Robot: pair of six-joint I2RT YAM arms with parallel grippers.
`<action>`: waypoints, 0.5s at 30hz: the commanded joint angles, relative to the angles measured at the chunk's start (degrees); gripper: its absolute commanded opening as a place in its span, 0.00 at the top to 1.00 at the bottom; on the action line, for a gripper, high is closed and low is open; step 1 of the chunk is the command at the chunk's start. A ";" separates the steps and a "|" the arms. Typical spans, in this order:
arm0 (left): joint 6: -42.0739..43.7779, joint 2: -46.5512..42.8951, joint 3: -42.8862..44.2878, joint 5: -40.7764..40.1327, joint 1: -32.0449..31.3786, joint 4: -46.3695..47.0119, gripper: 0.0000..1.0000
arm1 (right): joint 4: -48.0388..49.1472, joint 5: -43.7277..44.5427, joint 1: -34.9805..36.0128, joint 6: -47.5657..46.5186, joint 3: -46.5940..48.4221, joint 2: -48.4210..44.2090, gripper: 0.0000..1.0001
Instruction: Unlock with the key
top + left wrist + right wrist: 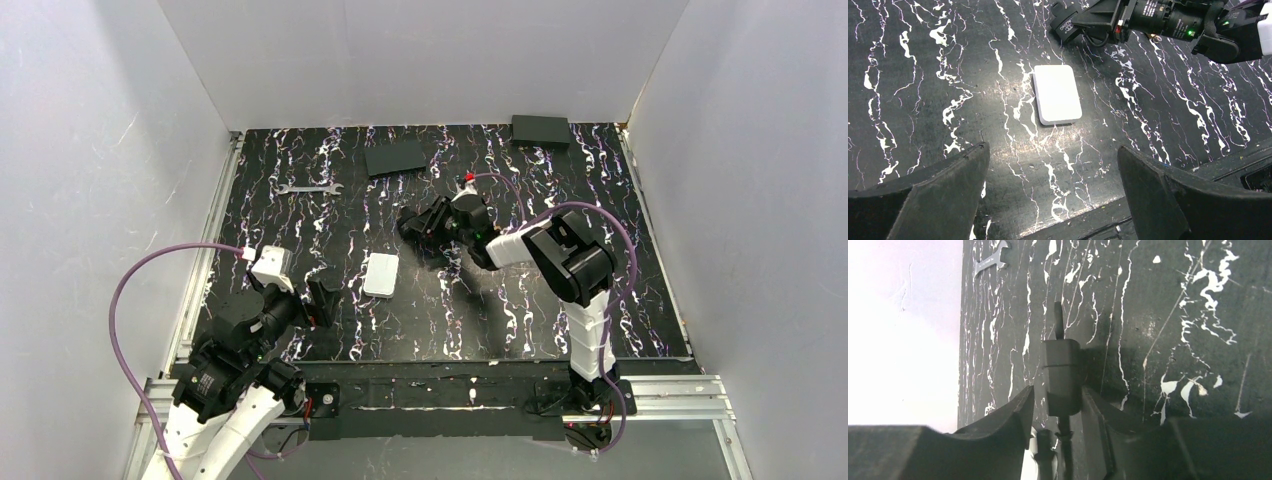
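Observation:
The black padlock (1062, 375) stands between the fingers of my right gripper (1058, 390), its metal shackle (1059, 320) pointing toward the camera. The right finger touches the lock body, while a narrow gap separates the left finger (1018, 410) from it. A thin dark stem (1064, 432) sticks out of the lock's far end and looks like the key; its colours do not show. From above, the right gripper (428, 226) is at the padlock (412, 222) mid-table. My left gripper (1053, 149) hovers wide open over bare table near the front edge, holding nothing.
A white rectangular pad (382, 273) lies between the two arms. A silver flat wrench (308, 187) lies at the back left. Two black boxes (396, 157) (540, 131) sit at the back. White walls close in the table on three sides.

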 commanded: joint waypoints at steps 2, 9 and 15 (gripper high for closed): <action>0.73 0.03 -0.08 -1.36 0.10 -0.44 0.02 | 3.49 -1.04 -0.23 -0.25 3.58 -2.31 0.45; 0.87 -0.15 -0.14 -1.49 0.08 -0.40 0.02 | -2.13 1.81 -0.51 -5.27 3.50 -5.55 0.22; 0.83 -0.33 -0.20 -1.83 0.05 -0.51 0.02 | -14.96 9.18 -1.18 -17.17 7.49 -13.03 0.02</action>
